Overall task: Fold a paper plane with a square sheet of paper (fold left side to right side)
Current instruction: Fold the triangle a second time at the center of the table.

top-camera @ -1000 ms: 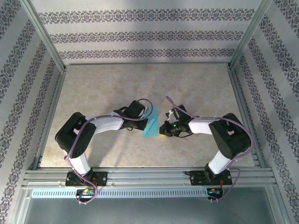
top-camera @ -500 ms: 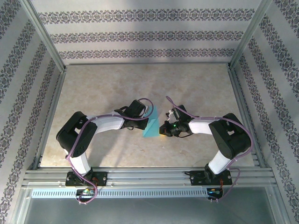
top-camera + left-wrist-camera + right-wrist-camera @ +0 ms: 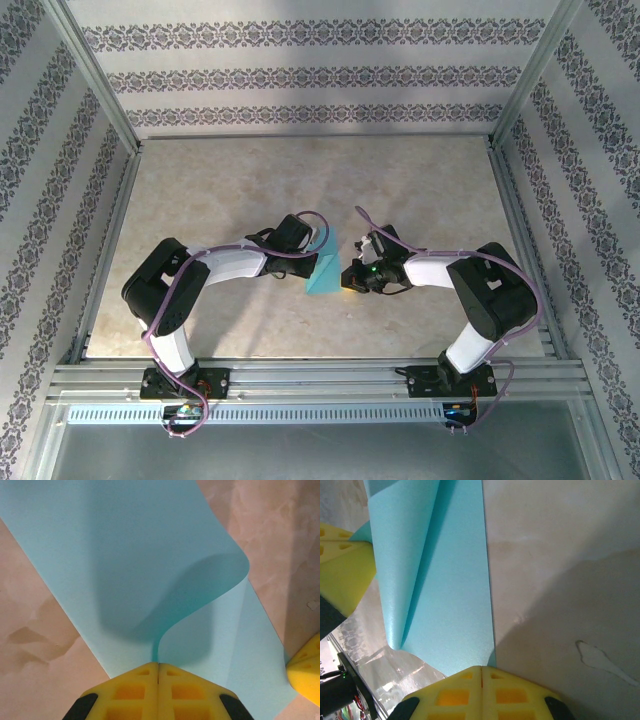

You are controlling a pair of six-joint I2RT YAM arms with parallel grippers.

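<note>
Cyan paper [image 3: 125, 555] curls up, edge clamped in my left tool [image 3: 158, 665]; my right tool [image 3: 481, 669] clamped on its opposite corner.

Seen from above, the left arm [image 3: 228, 264] folds up from its base, elbow out at 9 o'clock, and its forearm reaches toward 3 o'clock. The right arm [image 3: 440, 268] mirrors it, with its forearm reaching toward 9 o'clock, so the two wrists nearly meet. The left pincer [image 3: 158, 666] has its yellow fingers pressed together, pinching a raised fold of the square sheet of paper [image 3: 125, 555]. The right pincer [image 3: 481, 669] is likewise closed, fingers flush, with the sheet's corner at its tips.
</note>
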